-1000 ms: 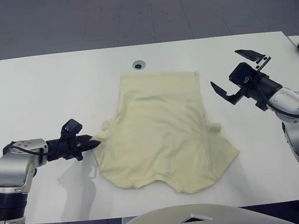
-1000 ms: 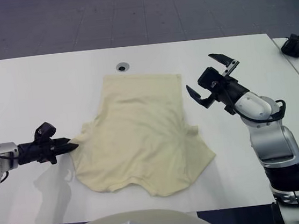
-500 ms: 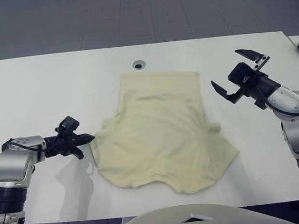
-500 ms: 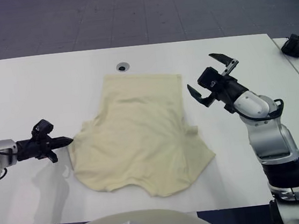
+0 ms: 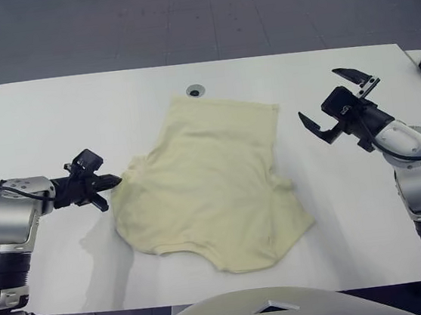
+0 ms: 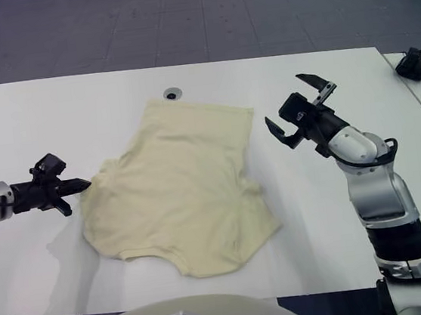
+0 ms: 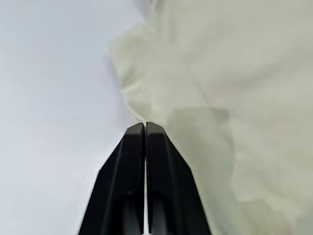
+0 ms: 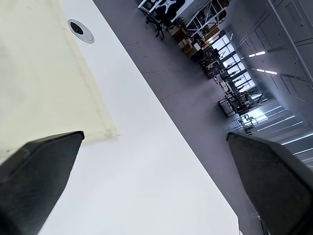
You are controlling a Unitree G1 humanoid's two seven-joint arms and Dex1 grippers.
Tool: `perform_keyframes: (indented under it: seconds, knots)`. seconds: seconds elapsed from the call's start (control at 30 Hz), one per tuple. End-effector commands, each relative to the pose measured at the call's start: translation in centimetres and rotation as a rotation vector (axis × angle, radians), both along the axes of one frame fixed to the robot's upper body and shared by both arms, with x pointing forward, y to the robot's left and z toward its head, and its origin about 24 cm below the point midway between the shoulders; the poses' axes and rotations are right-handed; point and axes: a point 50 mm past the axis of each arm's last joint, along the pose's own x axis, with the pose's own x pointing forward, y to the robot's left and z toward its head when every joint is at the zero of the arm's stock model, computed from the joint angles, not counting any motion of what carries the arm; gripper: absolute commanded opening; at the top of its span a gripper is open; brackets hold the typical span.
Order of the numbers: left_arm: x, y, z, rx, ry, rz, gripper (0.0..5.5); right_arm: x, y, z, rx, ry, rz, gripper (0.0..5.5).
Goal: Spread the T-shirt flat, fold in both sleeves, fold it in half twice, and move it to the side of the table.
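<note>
Head camera first: the T-shirt [image 5: 213, 184] lies crumpled near the middle of the white tabletop [image 5: 54, 122], hem towards the far edge by a small round cable hole [image 5: 195, 91], collar end towards the robot. It's askew, with wrinkles on its right side. The left gripper [image 5: 114, 182] is low at the shirt's left side, pressed together right on the bunched-up sleeve [image 5: 132, 166]. The right gripper [image 5: 335, 102] hangs above bare tabletop just off the shirt's right side, spread wide, holding nothing.

Left wrist cam: the two fingers [image 7: 122, 186] are closed flat against each other with the fabric edge at their tips, so I'd call that a pinch on the sleeve edge.

Right wrist cam: jaws wide apart, with a hem corner and the cable hole beyond.

Handling guess: thin, light, floppy cotton. It'll slide and turn mostly as one piece when pulled, but grab seams, sleeve ends or hem corners, not the middle.

The surface looks smooth and matt; around it there's dark tiled floor [image 5: 254, 8] and a big hall with racks and ceiling lights.
</note>
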Motion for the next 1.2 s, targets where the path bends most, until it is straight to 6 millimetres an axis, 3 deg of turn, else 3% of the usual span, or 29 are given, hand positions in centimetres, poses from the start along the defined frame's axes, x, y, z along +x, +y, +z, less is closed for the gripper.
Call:
perform_keyframes:
  seconds: [0.03, 0.33, 0.8, 0.87, 0.93, 1.07, 1.2]
  knots:
    - [-0.4, -1.6, 1.7, -0.018, -0.009, -0.099, 0.03, -0.5, 0.4, -0.5, 0.008, 0.006, -0.003, 5.40]
    - [-0.7, -5.7, 1.7, -0.118, -0.007, -0.207, 0.03, -0.5, 0.7, -0.6, 0.010, 0.007, 0.001, 5.40]
    - [-0.9, -9.5, -1.1, -0.150, 0.043, -0.278, 0.03, 0.0, 1.1, -0.4, 0.007, 0.005, 0.027, 5.40]
    - [-0.6, -10.0, -1.0, -0.159, 0.021, -0.270, 0.30, -0.1, 1.1, -0.5, 0.009, 0.011, 0.027, 5.40]
    - [-0.4, -10.4, -0.1, -0.222, -0.003, -0.254, 0.66, -0.3, 1.1, -0.6, 0.039, 0.040, 0.029, 5.40]
    - [0.0, -10.3, 3.8, -0.459, -0.070, -0.202, 1.33, -1.7, 0.9, -0.7, 0.214, 0.166, 0.013, 5.40]
    - [1.1, -7.2, 6.5, -0.495, -0.183, -0.039, 2.08, -6.0, 0.0, -1.9, 0.499, 0.501, -0.039, 5.40]
